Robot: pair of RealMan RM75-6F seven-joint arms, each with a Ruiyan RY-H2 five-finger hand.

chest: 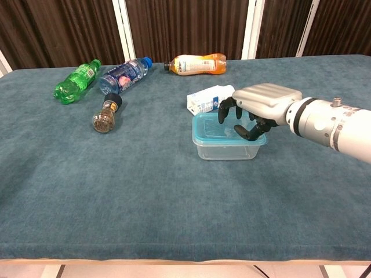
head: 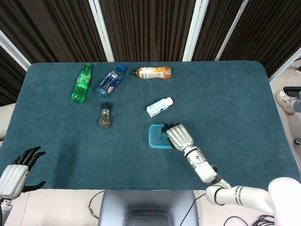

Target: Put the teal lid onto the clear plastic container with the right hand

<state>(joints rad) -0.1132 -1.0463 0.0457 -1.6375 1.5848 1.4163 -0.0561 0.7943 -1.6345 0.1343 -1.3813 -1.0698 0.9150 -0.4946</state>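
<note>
The clear plastic container (chest: 223, 149) stands mid-table with the teal lid (chest: 217, 131) lying flat on top of it; from the head view the lid (head: 155, 136) shows as a teal square. My right hand (chest: 259, 106) hovers palm down over the lid's right half, its dark fingers (chest: 246, 131) curled downward and apart, just above or touching the lid, holding nothing. In the head view the right hand (head: 177, 135) covers the lid's right edge. My left hand (head: 19, 170) hangs off the table's front left corner, fingers spread, empty.
A small white carton (chest: 205, 99) lies just behind the container. Farther back lie a green bottle (chest: 76, 80), a blue-labelled bottle (chest: 124, 74) and an orange bottle (chest: 195, 63). A small dark-capped jar (chest: 106, 117) lies to the left.
</note>
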